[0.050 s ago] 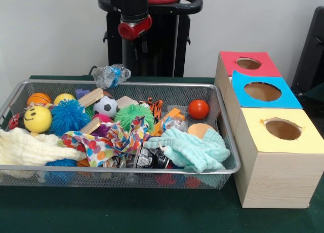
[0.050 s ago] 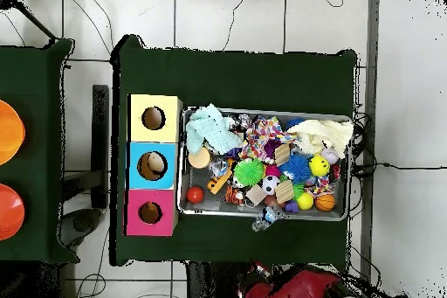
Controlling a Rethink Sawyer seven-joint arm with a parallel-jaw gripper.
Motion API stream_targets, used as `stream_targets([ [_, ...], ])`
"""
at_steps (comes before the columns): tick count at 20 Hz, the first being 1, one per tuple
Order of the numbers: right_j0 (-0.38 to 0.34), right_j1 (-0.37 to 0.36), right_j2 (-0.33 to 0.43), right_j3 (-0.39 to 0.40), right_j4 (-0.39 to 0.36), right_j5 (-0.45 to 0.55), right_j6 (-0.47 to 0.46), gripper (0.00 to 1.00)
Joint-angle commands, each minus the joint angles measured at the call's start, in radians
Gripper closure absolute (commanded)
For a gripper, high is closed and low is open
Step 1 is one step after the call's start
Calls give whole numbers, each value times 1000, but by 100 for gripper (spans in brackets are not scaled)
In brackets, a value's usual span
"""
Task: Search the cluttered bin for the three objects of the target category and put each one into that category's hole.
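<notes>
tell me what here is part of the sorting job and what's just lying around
Job:
- wire bin of clutter
- red-topped hole
- blue-topped hole
- yellow-topped hole

Lying about:
- crumpled plastic bottle on the bin's far rim
- orange discs on the side table

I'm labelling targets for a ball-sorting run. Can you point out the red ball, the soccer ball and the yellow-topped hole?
red ball (image 1: 198, 109): front view, middle of its visible face.
soccer ball (image 1: 105, 106): front view, centre of the white and black surface.
yellow-topped hole (image 1: 282, 129): front view, inside the round opening.
</notes>
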Motion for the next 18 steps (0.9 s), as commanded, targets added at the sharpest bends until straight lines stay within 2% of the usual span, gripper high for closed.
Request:
stream_targets([
  [1, -109, -126, 189, 75, 111, 132, -43, 0],
  [4, -180, -174, 245, 127, 159, 165, -76, 0],
  [6, -202, -172, 255, 134, 154, 168, -76, 0],
  [12, -157, -118, 161, 109, 33, 90, 22, 0],
  [18, -94, -94, 70, 102, -44, 6, 97, 0],
])
